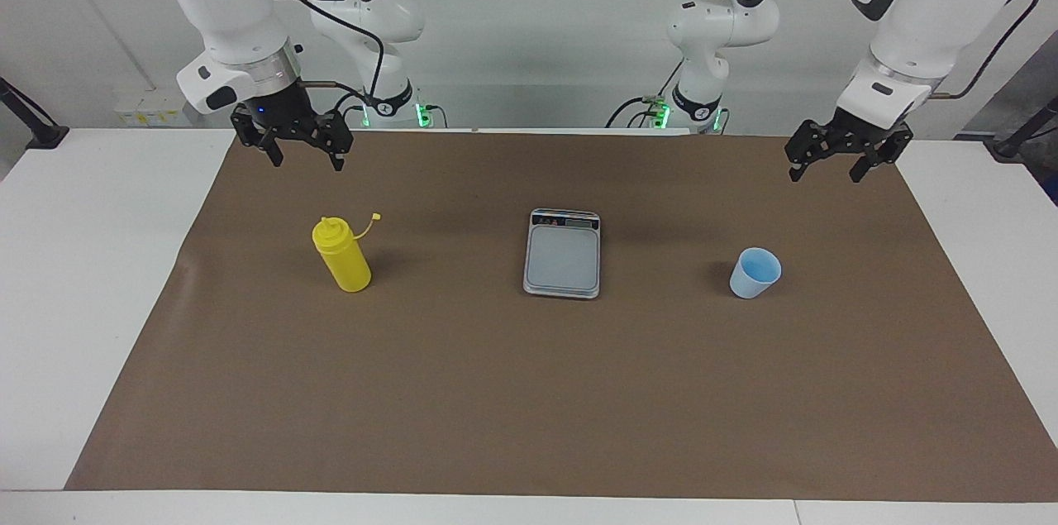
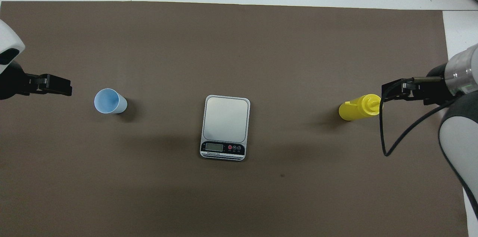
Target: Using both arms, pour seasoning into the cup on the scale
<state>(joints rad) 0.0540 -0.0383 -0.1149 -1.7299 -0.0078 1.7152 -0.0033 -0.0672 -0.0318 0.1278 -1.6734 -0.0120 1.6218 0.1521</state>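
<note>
The yellow seasoning bottle (image 1: 343, 256) (image 2: 358, 107) stands upright on the brown mat toward the right arm's end, its cap hanging open on its tether. The light blue cup (image 1: 754, 273) (image 2: 109, 101) stands upright and empty toward the left arm's end. The grey scale (image 1: 562, 256) (image 2: 226, 119) lies between them with nothing on it, its display on the robots' side. My right gripper (image 1: 307, 164) (image 2: 390, 92) is open and empty, raised over the mat by the bottle. My left gripper (image 1: 824, 175) (image 2: 56, 87) is open and empty, raised over the mat by the cup.
The brown mat (image 1: 529, 393) covers most of the white table (image 1: 91, 277). A black cable (image 2: 396, 136) hangs from the right arm beside the bottle.
</note>
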